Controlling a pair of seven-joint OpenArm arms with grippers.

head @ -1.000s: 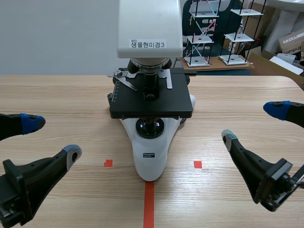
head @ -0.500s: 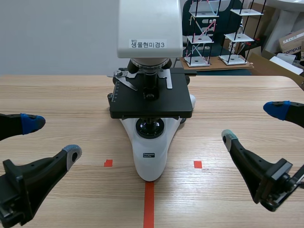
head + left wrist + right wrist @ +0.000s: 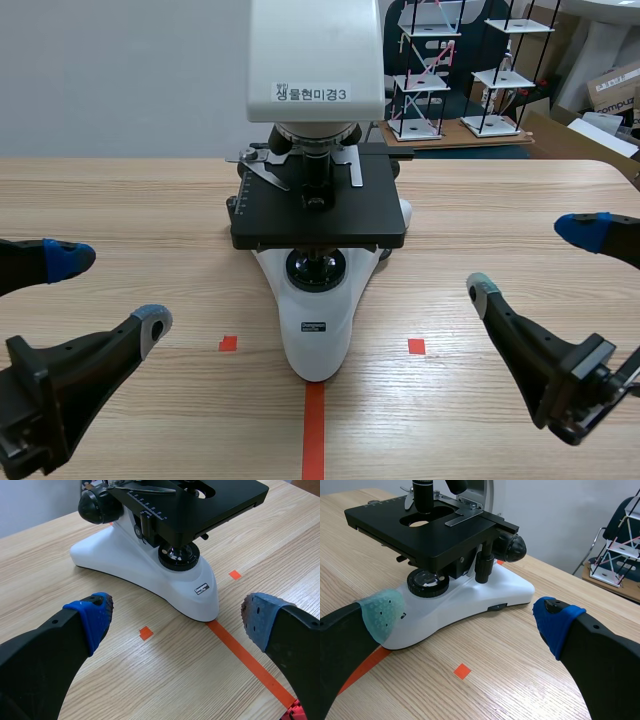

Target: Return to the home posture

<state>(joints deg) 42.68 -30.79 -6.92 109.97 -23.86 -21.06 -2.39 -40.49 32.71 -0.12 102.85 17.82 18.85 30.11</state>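
One white-and-black microscope (image 3: 318, 250) stands toward 12 o'clock on a wooden table (image 3: 130, 200), midway between two black robot arms, with nothing lying between it and either arm. The left gripper (image 3: 110, 290), at 8 o'clock, and the right gripper (image 3: 531, 260), at 4 o'clock, each hang with fingers spread wide and nothing in their hold, well apart from the microscope's base. One strip of orange-red tape (image 3: 314, 430) at 6 o'clock meets the front end of the base, and two small squares (image 3: 228, 343) flank it. Beyond the table at 1 o'clock stand two wire racks (image 3: 425, 70), while a cardboard box (image 3: 615, 85) at 2 o'clock is cut off. The microscope's head is cropped at the top, and the small nameplate on its base is unreadable.
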